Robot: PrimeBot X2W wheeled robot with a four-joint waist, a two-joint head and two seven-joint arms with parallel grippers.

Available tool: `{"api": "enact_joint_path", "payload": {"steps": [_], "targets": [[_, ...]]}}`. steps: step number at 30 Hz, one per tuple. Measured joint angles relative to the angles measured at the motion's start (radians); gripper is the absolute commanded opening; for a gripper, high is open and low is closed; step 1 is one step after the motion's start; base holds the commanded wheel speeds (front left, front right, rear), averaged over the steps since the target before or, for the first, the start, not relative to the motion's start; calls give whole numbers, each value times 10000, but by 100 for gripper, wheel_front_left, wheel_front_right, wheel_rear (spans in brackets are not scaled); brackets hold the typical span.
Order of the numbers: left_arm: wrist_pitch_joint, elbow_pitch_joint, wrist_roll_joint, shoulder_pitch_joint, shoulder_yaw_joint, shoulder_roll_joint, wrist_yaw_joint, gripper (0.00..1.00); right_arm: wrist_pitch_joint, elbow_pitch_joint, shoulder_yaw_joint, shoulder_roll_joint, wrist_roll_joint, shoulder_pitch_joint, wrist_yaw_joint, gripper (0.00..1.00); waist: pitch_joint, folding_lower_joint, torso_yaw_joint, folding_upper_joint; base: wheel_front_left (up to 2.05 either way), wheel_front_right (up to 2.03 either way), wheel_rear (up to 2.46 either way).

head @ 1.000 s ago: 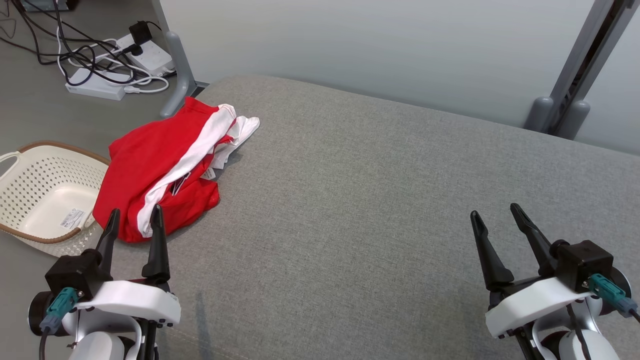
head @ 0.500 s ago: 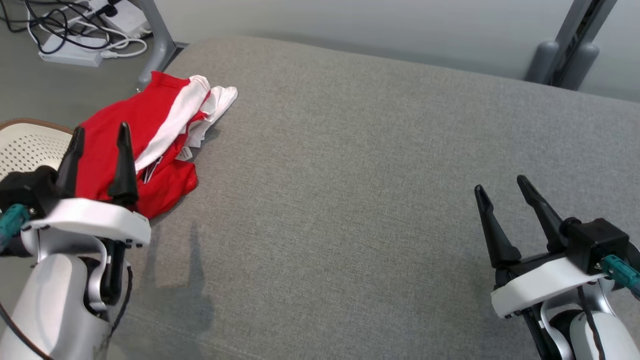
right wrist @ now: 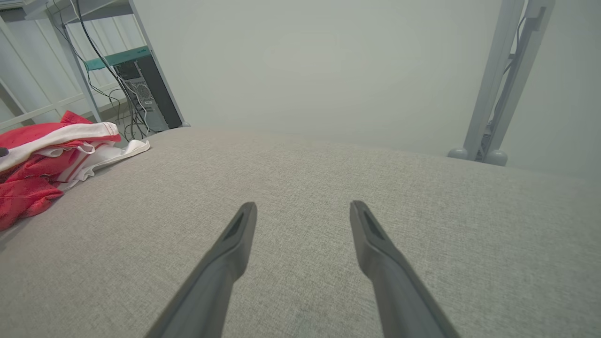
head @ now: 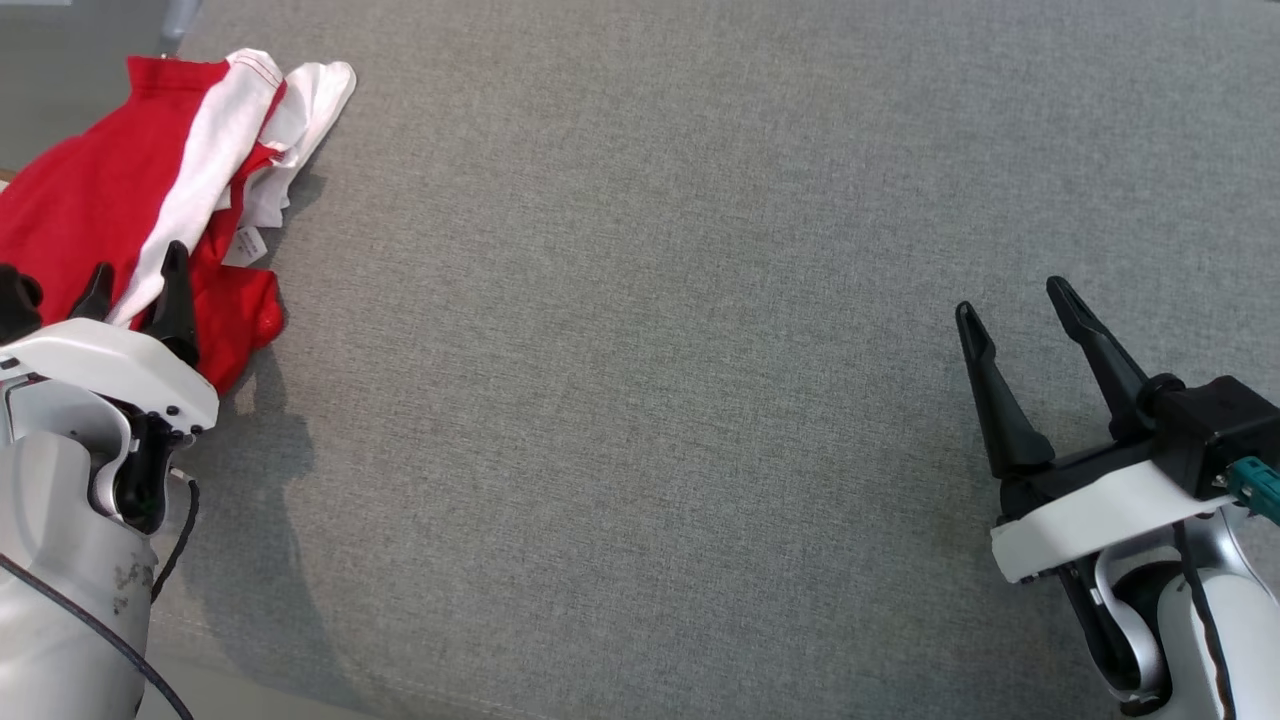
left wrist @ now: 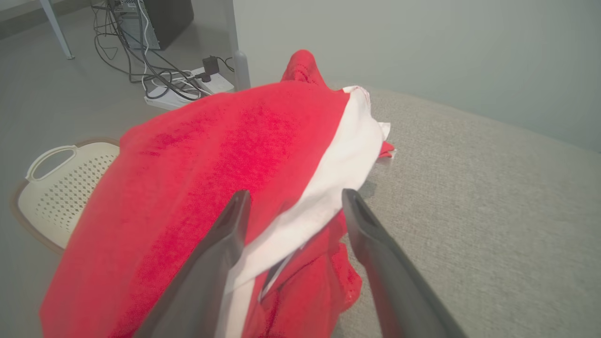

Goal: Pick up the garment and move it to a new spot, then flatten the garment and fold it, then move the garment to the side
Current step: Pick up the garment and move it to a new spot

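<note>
Head view cuts the garment (head: pixel 70 195) off at left, left gripper (head: pixel 139 262) overlapping it.

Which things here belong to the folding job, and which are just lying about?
Job: red-and-white garment, left gripper, right gripper, grey fabric surface.
Lying about: white basket, power strips, cables, computer tower.

L gripper (left wrist: pixel 293 199) fingers spread over red/white garment (left wrist: pixel 225 155), grey cushion (left wrist: pixel 469 197), basket (left wrist: pixel 56 183) beside
</note>
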State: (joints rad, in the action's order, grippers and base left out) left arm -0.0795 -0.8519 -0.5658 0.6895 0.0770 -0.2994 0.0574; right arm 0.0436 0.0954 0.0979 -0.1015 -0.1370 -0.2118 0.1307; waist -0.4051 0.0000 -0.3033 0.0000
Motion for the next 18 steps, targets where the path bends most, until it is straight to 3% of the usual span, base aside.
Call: {"api": "enact_joint_path", "payload": {"steps": [7,10,11,18], "targets": [[167,-1469,-188,824,-6,-196,288,100,40,54,123,-69,50,-340,0,100,-547,0,123,-1,0,0,0],[176,-1944,-228,1148,42,-326,382,15,44,38,161,-77,52,-452,0,100,-695,0,165,-1,0,0,0],[109,-2019,-184,1232,77,-372,385,0,42,35,161,-75,50,-460,-2,100,-717,0,167,-1,0,0,0],[-736,-2307,36,1578,253,-740,472,0,-59,-155,107,-46,36,-469,0,100,-523,0,150,0,0,0,0]]}}
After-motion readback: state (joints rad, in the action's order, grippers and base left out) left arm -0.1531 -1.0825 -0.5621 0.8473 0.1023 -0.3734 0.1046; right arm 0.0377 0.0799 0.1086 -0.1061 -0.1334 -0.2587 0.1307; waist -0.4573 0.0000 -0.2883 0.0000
